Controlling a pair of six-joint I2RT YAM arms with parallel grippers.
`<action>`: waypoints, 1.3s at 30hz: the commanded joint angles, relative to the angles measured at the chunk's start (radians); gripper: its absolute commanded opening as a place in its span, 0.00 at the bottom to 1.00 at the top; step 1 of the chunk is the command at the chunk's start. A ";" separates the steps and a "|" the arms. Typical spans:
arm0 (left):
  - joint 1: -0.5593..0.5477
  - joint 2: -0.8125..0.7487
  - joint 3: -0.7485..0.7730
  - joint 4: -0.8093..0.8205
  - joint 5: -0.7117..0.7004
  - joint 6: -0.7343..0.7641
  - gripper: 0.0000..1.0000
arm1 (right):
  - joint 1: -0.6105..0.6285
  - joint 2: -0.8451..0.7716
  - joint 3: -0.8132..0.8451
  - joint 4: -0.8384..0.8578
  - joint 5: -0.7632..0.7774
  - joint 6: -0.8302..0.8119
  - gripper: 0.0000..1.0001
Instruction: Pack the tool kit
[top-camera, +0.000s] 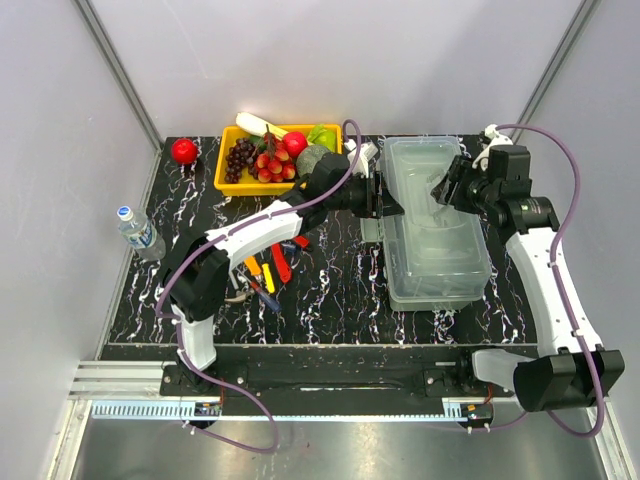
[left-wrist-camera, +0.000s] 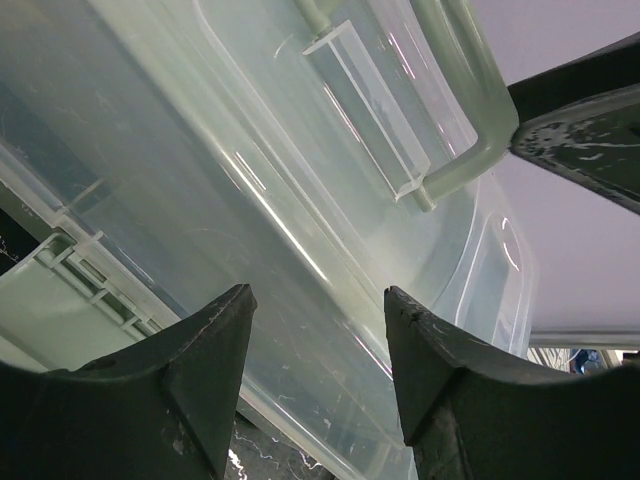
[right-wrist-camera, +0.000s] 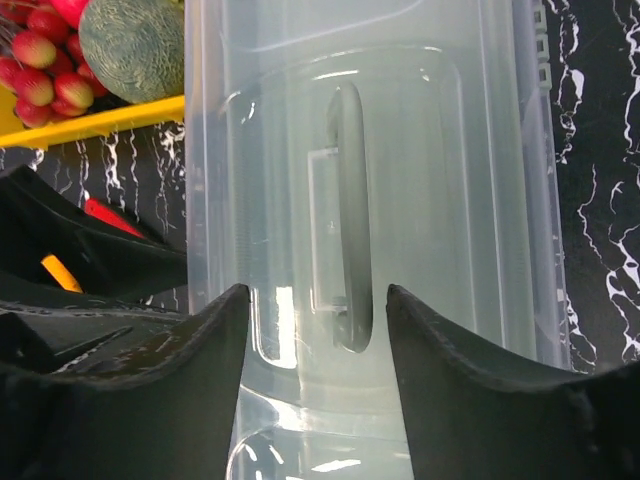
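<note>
The tool kit's box (top-camera: 437, 228), translucent grey-green plastic, lies lengthwise on the right half of the table with its clear lid (right-wrist-camera: 440, 150) on top. The lid's handle (right-wrist-camera: 350, 215) runs along the middle. My left gripper (top-camera: 386, 200) is at the box's left long side, jaws open, and the lid and handle (left-wrist-camera: 470, 110) fill the space beyond its fingers (left-wrist-camera: 205, 370). My right gripper (top-camera: 446, 188) hovers over the lid's far right part, open (right-wrist-camera: 318, 295), with the handle's end in line with the gap. Red-, yellow- and orange-handled tools (top-camera: 270, 270) lie on the table under the left arm.
A yellow tray (top-camera: 228, 183) of fruit stands at the back, left of the box. A red ball (top-camera: 184, 150) sits at the back left corner and a water bottle (top-camera: 135, 230) at the left edge. The left arm (right-wrist-camera: 90, 300) lies close beside the box.
</note>
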 joint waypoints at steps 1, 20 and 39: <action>-0.018 -0.001 0.006 0.076 0.029 -0.011 0.59 | 0.002 0.008 -0.010 0.063 -0.032 0.014 0.56; 0.088 -0.161 -0.133 0.094 -0.072 -0.036 0.62 | 0.002 0.114 0.051 0.189 -0.171 0.148 0.00; 0.227 -0.253 -0.261 -0.074 -0.248 -0.201 0.65 | -0.012 0.068 0.010 0.517 -0.331 0.373 0.00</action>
